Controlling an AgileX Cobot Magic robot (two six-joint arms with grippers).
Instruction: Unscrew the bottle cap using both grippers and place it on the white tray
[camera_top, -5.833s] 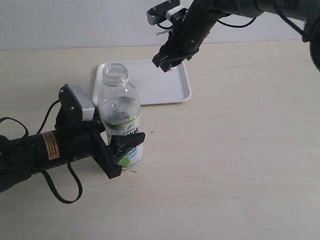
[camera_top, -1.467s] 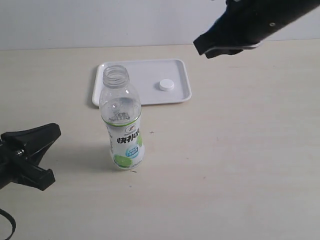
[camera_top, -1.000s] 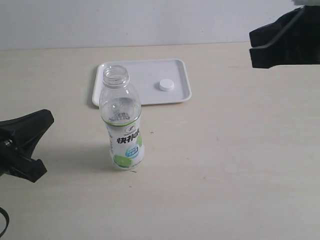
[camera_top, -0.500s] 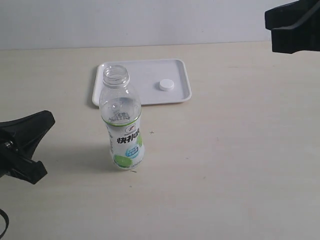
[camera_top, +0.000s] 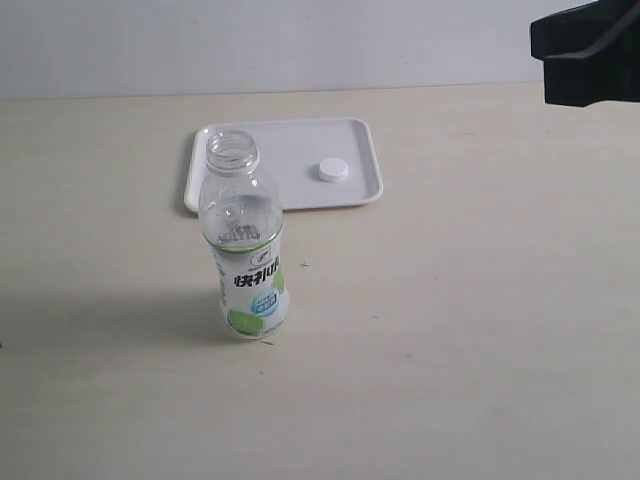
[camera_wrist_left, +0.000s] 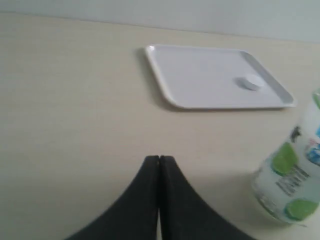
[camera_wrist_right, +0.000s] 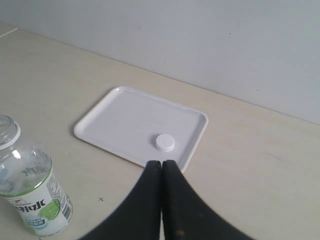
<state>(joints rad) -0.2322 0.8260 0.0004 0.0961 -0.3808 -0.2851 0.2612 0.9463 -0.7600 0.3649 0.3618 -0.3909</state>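
Note:
The clear bottle (camera_top: 246, 250) stands upright and uncapped in the middle of the table, its green and white label facing front; it also shows as the bottle (camera_wrist_right: 31, 187) and the bottle (camera_wrist_left: 292, 175) in the wrist views. The small white bottle cap (camera_top: 333, 171) lies flat on the white tray (camera_top: 290, 195) behind the bottle. My right gripper (camera_top: 540, 55) hangs shut and empty at the exterior view's upper right edge, well away from the tray. My left gripper (camera_wrist_left: 159, 159) is shut and empty, and is out of the exterior view. The cap (camera_wrist_right: 165, 142) lies on the tray (camera_wrist_right: 110, 117) beyond my right gripper (camera_wrist_right: 161, 164).
The pale wooden table (camera_top: 460, 300) stretches around the bottle and tray. A plain light wall (camera_top: 300, 40) runs along the table's far edge.
My left gripper has drawn back out of the exterior view's left edge. The right gripper has held still at the upper right since half a second ago. The bottle has not moved; the cap has been put down on the tray.

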